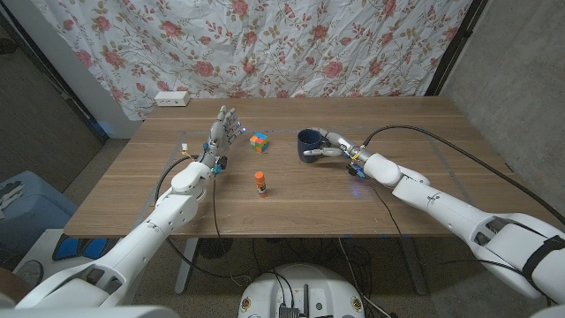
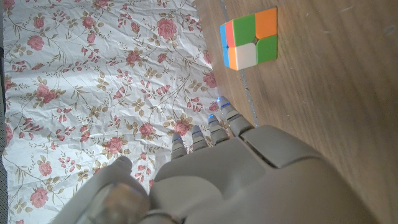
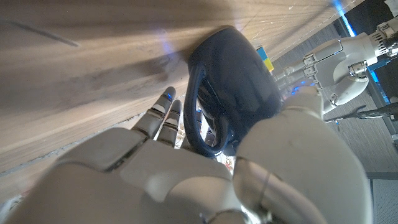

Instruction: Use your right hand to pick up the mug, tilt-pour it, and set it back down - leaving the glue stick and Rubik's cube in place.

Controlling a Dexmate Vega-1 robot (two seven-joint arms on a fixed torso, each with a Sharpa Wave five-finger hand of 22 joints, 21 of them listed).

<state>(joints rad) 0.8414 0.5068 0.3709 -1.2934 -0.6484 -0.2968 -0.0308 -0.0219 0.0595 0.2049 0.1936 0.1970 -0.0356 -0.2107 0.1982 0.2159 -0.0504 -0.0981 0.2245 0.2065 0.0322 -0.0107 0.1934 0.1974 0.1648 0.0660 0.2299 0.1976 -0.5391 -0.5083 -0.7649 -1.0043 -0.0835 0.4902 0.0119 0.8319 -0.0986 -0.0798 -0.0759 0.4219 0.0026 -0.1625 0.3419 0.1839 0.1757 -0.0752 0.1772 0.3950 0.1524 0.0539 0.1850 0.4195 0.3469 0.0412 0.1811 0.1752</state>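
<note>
A dark blue mug (image 1: 308, 141) stands upright on the wooden table (image 1: 291, 208), right of centre. My right hand (image 1: 335, 147) wraps it from the handle side. In the right wrist view the thumb (image 3: 298, 130) presses the mug (image 3: 239, 78) body and the fingers (image 3: 163, 112) reach past its handle. The Rubik's cube (image 1: 258, 140) (image 2: 249, 38) sits left of the mug. The orange-capped glue stick (image 1: 260, 183) stands nearer the front edge. My left hand (image 1: 221, 134) (image 2: 249, 180) is raised left of the cube, fingers spread, holding nothing.
A white power strip (image 1: 172, 98) lies at the table's back left corner before the floral curtain (image 1: 291, 44). A black cable (image 1: 424, 134) runs across the table's right side. A blue bin (image 1: 22, 205) stands on the floor at the left.
</note>
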